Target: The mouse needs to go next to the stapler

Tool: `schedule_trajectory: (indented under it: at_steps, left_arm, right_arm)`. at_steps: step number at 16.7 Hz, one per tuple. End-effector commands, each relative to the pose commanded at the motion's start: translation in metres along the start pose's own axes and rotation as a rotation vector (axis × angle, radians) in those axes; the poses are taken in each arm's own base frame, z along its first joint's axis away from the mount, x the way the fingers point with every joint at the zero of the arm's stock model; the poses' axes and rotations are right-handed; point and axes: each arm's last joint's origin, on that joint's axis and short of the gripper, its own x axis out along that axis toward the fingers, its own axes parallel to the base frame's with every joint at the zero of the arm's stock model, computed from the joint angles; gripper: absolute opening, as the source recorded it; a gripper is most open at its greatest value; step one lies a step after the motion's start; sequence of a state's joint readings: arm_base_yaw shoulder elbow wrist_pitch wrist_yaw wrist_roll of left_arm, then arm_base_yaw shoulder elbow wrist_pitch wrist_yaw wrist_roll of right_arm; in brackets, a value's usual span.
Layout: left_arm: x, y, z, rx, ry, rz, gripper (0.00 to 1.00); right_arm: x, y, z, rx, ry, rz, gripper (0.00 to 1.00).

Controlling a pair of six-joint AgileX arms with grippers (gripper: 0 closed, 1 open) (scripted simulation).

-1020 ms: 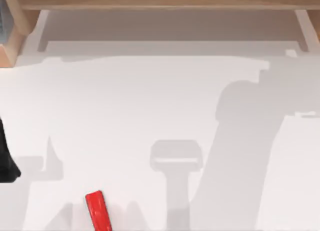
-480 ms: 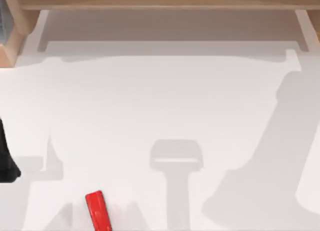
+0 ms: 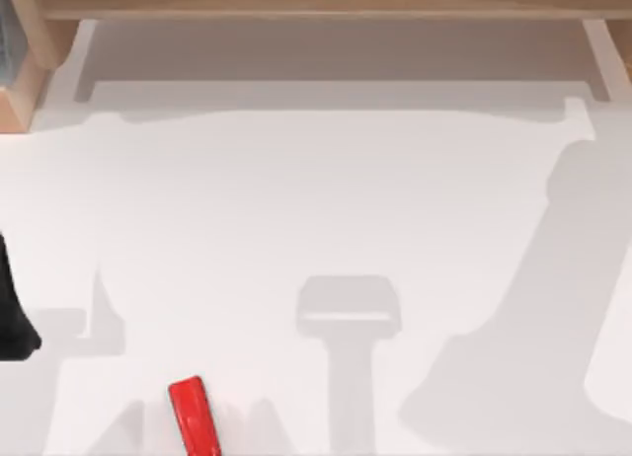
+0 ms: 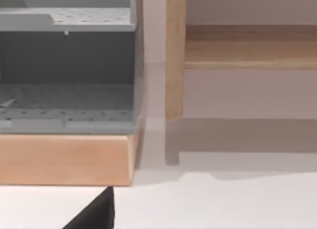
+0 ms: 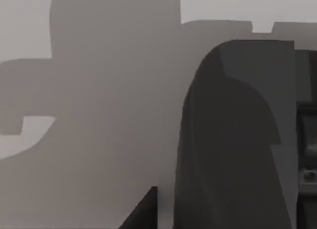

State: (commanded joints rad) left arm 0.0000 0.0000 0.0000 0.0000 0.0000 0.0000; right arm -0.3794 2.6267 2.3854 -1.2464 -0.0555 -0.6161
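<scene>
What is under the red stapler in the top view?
The stapler lies flat on the white table, among grey shadows. Its lower end is cut off by the picture's edge, so what is beneath that part cannot be seen.

Black tapering left arm (image 3: 14, 313); right tool (image 5: 237, 140) perhaps dark grey

No lettering, label, brand mark, number or sign can be read on anything at this bench (image 3: 296, 199). The red stapler (image 3: 194, 415) shows a plain glossy face, the grey perforated shelf unit (image 4: 69, 65) and its wooden frame (image 4: 174, 55) carry no markings, and the dark body (image 5: 237, 140) seems unmarked too, though it lies in shadow.
</scene>
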Motion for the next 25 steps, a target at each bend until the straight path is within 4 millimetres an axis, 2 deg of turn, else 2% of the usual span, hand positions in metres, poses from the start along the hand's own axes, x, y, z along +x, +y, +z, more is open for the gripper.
schedule_trajectory:
  at_steps: [7,15,18,20,22,25]
  left_arm:
    - [0.0,0.0,0.0,0.0,0.0,0.0,1.0]
    - [0.0,0.0,0.0,0.0,0.0,0.0,1.0]
    - [0.0,0.0,0.0,0.0,0.0,0.0,1.0]
    - [0.0,0.0,0.0,0.0,0.0,0.0,1.0]
    - [0.0,0.0,0.0,0.0,0.0,0.0,1.0]
    - [0.0,0.0,0.0,0.0,0.0,0.0,1.0]
  right_arm:
    - [0.0,0.0,0.0,0.0,0.0,0.0,0.02]
    - [0.0,0.0,0.0,0.0,0.0,0.0,0.0]
    - [-0.006,0.0,0.0,0.005,-0.007,-0.007,0.0]
    - [-0.027,0.002,-0.002,0.022,-0.024,-0.027,0.0]
    - [-0.058,0.007,-0.005,0.061,-0.053,-0.06,0.0]
    - [-0.108,0.029,-0.008,0.142,-0.107,-0.111,0.0]
